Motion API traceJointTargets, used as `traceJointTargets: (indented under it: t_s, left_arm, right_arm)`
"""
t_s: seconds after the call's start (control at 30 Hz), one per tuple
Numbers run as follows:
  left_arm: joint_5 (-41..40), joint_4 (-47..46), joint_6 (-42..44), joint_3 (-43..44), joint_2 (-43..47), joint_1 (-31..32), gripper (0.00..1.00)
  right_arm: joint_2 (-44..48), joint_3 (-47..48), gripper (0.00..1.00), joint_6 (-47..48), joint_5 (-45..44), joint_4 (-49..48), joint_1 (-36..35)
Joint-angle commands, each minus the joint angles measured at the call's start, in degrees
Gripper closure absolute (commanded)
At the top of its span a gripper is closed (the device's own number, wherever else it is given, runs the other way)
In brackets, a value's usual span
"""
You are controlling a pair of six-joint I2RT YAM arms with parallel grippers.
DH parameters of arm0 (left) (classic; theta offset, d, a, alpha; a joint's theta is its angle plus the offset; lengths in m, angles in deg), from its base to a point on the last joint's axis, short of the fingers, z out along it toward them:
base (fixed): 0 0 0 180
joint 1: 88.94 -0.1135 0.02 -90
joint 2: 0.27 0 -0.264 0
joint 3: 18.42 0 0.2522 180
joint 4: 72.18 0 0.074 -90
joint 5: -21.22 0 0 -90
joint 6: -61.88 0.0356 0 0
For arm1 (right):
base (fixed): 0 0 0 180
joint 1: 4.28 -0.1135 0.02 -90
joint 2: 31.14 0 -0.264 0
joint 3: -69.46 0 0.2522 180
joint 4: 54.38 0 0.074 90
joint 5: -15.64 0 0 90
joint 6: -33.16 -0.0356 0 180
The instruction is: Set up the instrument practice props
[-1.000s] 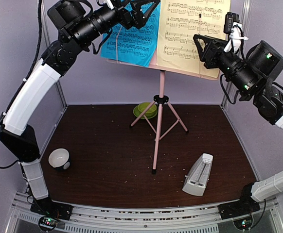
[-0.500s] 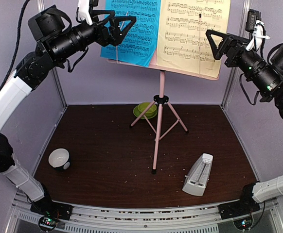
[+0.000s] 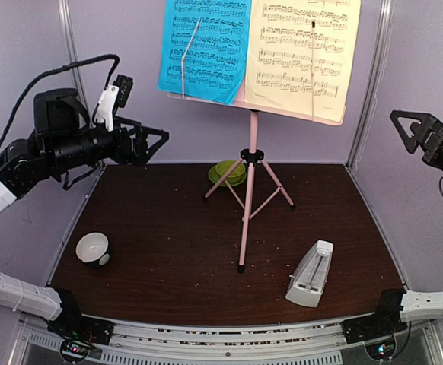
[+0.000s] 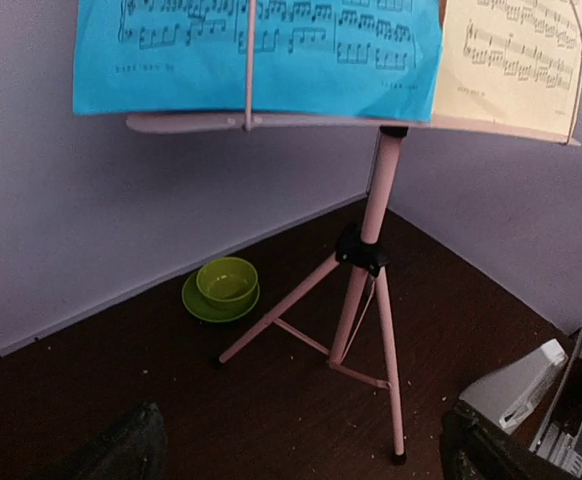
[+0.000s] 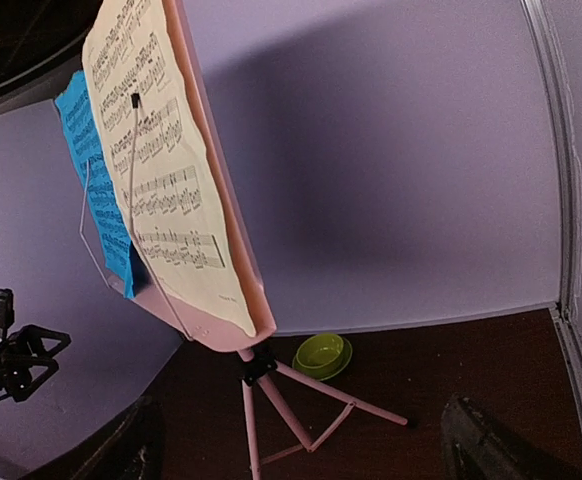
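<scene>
The pink music stand stands mid-table on its tripod. On its desk rest a blue music sheet and a pale-yellow sheet, each under a thin wire holder. The white pyramid metronome lies on its back at the front right. My left gripper hovers open and empty, left of the stand and below the desk. My right gripper is open and empty at the far right, well off the yellow sheet. The left wrist view shows the stand's pole, the blue sheet and the metronome. The right wrist view shows the yellow sheet at a steep slant.
A green cup and saucer sit behind the tripod legs near the back wall. A small white-and-black bowl stands at the front left. Purple walls close in the back and both sides of the dark table.
Both arms have drawn away from the sheets: the left one down and to the left, the right one out to the right. The right gripper has opened. The sheets stay on the desk.
</scene>
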Motion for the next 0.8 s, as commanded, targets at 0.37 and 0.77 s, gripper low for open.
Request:
traceJointTargets:
  t_s: [0.37,0.77]
  left_arm:
    - [-4.69,3.18,-8.92,-14.32,0.33,10.98,0.02]
    - [-9.93,4.94,-9.36,-14.18,-3.54,14.26,0.02]
  right_arm:
    - [0.51,-23.7,0.0,-9.79,27.34,20.62,-0.31]
    - [-8.2,-27.33,0.0,-3.04,32.97,19.9,-0.72]
